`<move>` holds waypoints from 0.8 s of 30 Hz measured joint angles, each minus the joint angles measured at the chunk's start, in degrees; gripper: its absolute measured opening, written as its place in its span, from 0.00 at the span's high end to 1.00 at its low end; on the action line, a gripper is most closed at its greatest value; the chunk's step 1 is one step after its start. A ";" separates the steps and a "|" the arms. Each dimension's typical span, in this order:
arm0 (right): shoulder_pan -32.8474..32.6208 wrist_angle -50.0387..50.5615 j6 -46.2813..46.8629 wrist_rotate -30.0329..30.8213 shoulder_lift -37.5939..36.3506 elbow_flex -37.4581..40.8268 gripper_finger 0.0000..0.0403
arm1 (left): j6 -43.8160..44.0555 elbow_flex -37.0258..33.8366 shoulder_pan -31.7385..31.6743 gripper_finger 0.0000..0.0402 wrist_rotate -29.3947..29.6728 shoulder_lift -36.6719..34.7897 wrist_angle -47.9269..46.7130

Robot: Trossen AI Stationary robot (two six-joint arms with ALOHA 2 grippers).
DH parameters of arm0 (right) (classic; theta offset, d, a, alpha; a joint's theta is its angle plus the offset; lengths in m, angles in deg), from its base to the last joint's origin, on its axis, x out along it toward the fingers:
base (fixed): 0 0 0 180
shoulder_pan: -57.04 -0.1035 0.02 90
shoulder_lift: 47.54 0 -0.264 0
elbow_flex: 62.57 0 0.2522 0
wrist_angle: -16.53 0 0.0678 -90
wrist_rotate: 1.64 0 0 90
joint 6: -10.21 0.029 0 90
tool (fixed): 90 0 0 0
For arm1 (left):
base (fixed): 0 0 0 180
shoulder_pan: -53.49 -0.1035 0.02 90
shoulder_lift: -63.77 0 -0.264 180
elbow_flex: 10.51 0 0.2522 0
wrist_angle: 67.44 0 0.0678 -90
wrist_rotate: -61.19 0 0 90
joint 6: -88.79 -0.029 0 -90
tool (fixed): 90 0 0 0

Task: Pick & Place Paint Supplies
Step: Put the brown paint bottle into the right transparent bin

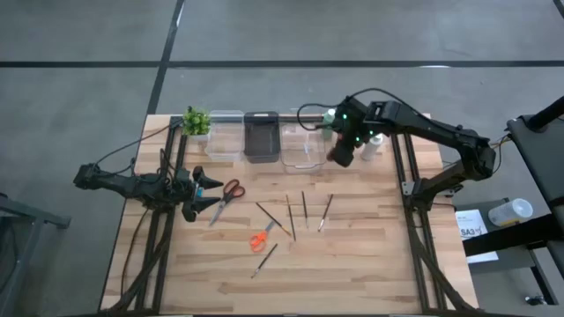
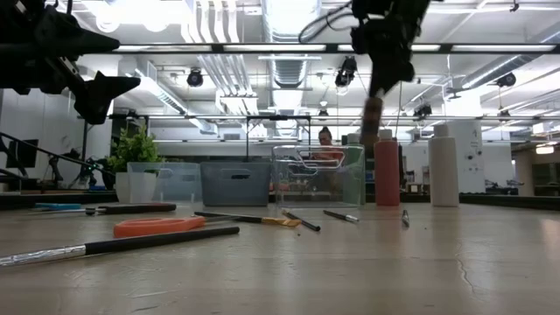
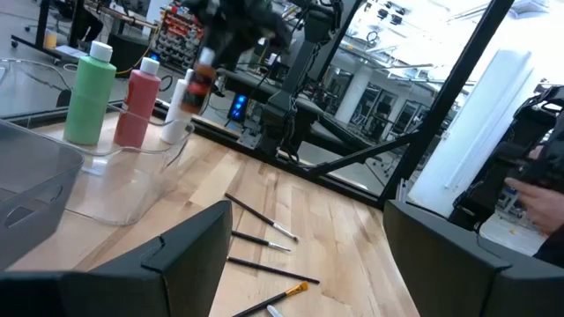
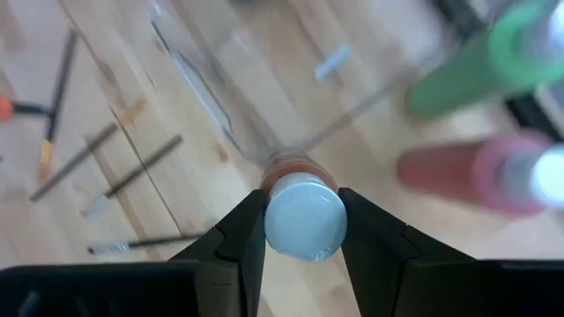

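Fingers [image 4: 264, 231] of the right gripper [image 4: 302, 220] clamp a brown bottle [image 4: 302, 216]; left fingers [image 3: 189, 242] apart.

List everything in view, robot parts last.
table: one, light wood
plant: one, green, back left
clear bins: two, either side of the dark bin, back edge
dark bin: one, grey
green bottle: one, back, by the right clear bin
red bottle: one, beside the green
white bottle: one, beside the red
brown bottle: one, small, held in the air
brushes: five, dark-handled, mid-table
scissors: one, red-handled, left
orange tool: one, centre front
left hand: open, by the scissors
right hand: shut on the brown bottle
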 joint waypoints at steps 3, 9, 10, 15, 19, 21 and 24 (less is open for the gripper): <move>0.02 1.32 -1.63 -0.09 3.50 -5.52 0.72 | 0.00 0.00 0.00 0.25 -0.01 0.00 -0.01; 1.15 3.71 -3.47 -0.42 14.33 -18.51 0.72 | 0.00 0.00 -0.01 0.25 -0.02 0.02 -0.01; 1.52 3.77 -3.42 -0.39 16.37 -20.88 0.72 | 0.00 0.00 0.01 0.25 0.00 0.00 0.01; 3.25 4.45 -0.98 0.15 25.56 -32.59 0.72 | 0.00 0.00 0.01 0.25 0.00 0.00 -0.01; 4.12 7.48 0.88 1.21 33.27 -41.10 0.72 | 0.00 0.00 0.00 0.25 0.00 0.00 0.00; 4.50 8.15 0.90 1.29 36.70 -44.75 0.72 | 0.00 0.00 0.01 0.25 -0.02 0.00 0.01; 4.91 9.65 0.87 0.86 40.84 -49.45 0.72 | 0.00 0.00 -0.01 0.25 0.00 0.00 0.01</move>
